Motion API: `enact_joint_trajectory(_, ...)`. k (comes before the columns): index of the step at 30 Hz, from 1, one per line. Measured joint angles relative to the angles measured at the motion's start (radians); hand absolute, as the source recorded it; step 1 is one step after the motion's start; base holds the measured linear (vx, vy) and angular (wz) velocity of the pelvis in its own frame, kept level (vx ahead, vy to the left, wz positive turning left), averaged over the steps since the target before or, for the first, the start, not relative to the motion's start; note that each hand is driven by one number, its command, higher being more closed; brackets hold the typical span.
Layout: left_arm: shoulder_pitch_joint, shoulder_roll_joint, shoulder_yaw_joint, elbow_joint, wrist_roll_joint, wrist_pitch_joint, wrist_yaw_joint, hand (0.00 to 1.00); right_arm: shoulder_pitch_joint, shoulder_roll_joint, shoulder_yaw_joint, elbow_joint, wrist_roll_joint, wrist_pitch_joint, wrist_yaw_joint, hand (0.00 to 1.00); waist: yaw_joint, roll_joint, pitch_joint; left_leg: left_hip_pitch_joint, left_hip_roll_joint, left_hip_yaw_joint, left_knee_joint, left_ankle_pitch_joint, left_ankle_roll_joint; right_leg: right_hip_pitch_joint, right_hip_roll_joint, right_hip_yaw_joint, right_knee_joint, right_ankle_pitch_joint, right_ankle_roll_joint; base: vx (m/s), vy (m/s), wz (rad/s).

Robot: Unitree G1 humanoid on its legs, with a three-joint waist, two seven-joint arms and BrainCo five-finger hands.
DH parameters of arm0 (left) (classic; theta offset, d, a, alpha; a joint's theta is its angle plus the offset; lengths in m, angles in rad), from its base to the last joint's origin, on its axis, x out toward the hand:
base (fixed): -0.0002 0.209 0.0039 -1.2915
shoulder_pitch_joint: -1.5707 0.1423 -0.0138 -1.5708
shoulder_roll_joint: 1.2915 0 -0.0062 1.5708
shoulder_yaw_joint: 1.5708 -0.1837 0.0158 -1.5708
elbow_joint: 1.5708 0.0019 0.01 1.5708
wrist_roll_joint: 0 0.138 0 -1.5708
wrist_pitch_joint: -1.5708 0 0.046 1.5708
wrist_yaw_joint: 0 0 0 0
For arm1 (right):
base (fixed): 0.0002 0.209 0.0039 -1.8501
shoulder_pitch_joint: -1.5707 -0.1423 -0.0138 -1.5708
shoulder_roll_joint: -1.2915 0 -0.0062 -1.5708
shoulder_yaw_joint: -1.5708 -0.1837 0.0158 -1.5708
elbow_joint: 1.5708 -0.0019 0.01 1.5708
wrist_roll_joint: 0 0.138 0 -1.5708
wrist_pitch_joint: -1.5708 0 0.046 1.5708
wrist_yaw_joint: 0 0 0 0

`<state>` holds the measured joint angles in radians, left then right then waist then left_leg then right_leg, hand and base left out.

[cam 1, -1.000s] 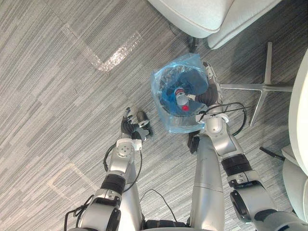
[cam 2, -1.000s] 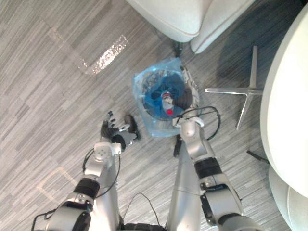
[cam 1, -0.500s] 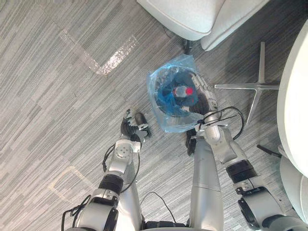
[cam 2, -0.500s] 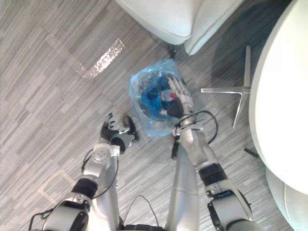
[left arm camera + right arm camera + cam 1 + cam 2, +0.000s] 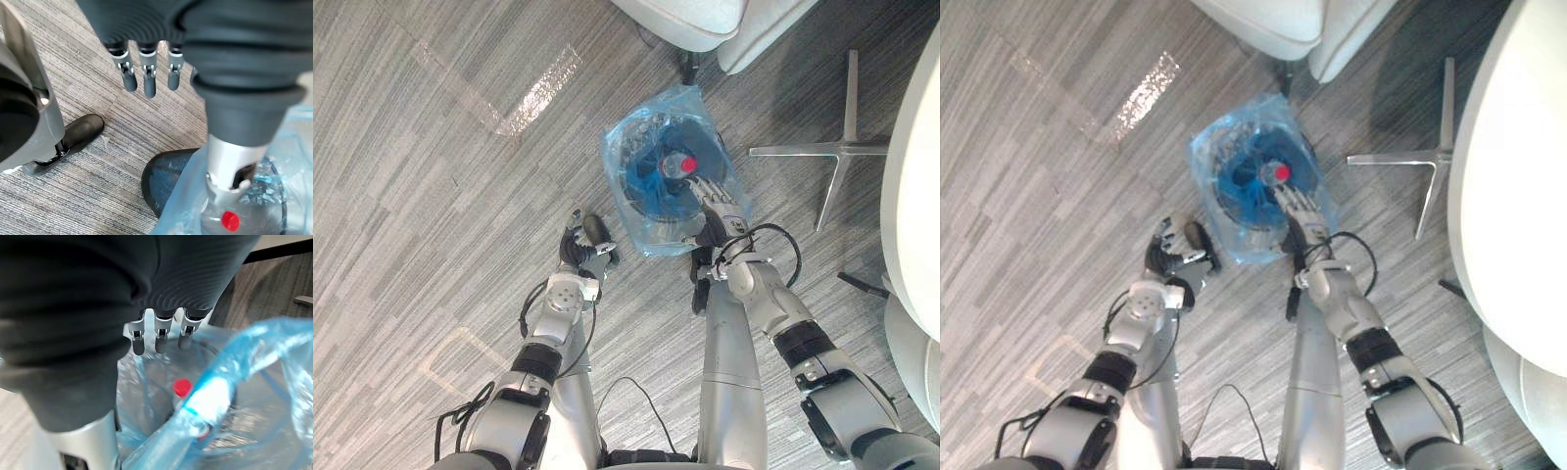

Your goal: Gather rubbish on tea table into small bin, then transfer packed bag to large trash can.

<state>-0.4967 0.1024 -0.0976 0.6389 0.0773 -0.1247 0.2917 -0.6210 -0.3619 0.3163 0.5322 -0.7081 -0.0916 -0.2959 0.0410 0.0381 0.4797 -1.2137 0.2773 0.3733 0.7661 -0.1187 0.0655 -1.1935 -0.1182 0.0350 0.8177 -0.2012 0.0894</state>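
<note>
- Fingers (image 5: 703, 188) of the right hand (image 5: 712, 211) are lying straight and slightly spread across the near edge of the blue bag (image 5: 646, 233) in the left eye view, clamping on nothing. The bag is lining the small bin (image 5: 626, 166), which is standing on the floor (image 5: 431, 196) near what I am taking for the tea table (image 5: 915, 176). A red-capped bottle (image 5: 681, 165) is sitting inside.
- Through the right eye view I am seeing the left hand (image 5: 1167, 257) hanging just beside the bin, apart from the bag, with an armchair (image 5: 1263, 15) beyond.
- Along the left wrist view, the left fingers (image 5: 148, 81) are hanging straight and apart over bare floor, holding nothing. The bin's dark mesh wall is showing near them, with the bag's film spilling over it.
- Along the right wrist view, the right fingers (image 5: 161, 340) are pointing down over the bag's mouth, relaxed and unclosed, and a bunched fold of film is crossing in front of the bottle.
- I am judging the rubbish as gathered and the step in hand as taking hold of the bag's mouth. To do it well, I am planning to curl the fingers round loose film alone, not the mesh rim. I am aiming to bunch enough plastic to close the mouth above the bottle, then lift straight up so the bin is not tipping. The left hand could be steadying the bin's wall.
</note>
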Motion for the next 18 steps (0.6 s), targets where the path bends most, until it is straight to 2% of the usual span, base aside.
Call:
enact_joint_trajectory(8, -0.006, -0.002, 0.003, -0.003, -0.004, -0.001, 0.010, 0.00, -0.055, 0.055, -0.010, 0.062, 0.000, 0.033, -0.019, 0.00, 0.004, -0.001, 0.001, -0.042, -0.010, -0.012, 0.000, 0.011, 0.000, -0.041, -0.009, -0.010, 0.019, -0.001, -0.001, -0.01, -0.006, 0.06)
enact_joint_trajectory(10, -0.011, -0.009, 0.003, -0.001, -0.014, -0.001, 0.010, 0.00, -0.067, 0.080, -0.035, 0.093, 0.000, 0.046, -0.019, 0.00, 0.005, -0.001, 0.003, -0.053, -0.025, -0.024, -0.010, 0.018, -0.007, -0.049, -0.022, -0.021, 0.028, -0.006, -0.004, -0.02, -0.003, 0.22)
enact_joint_trajectory(18, -0.013, -0.021, 0.005, -0.002, -0.035, 0.001, 0.011, 0.00, -0.108, 0.097, -0.039, 0.155, 0.001, 0.072, -0.018, 0.00, 0.015, -0.001, 0.003, -0.068, -0.041, -0.035, -0.020, 0.038, -0.002, -0.063, -0.041, -0.034, 0.050, -0.014, -0.007, -0.03, -0.019, 0.13)
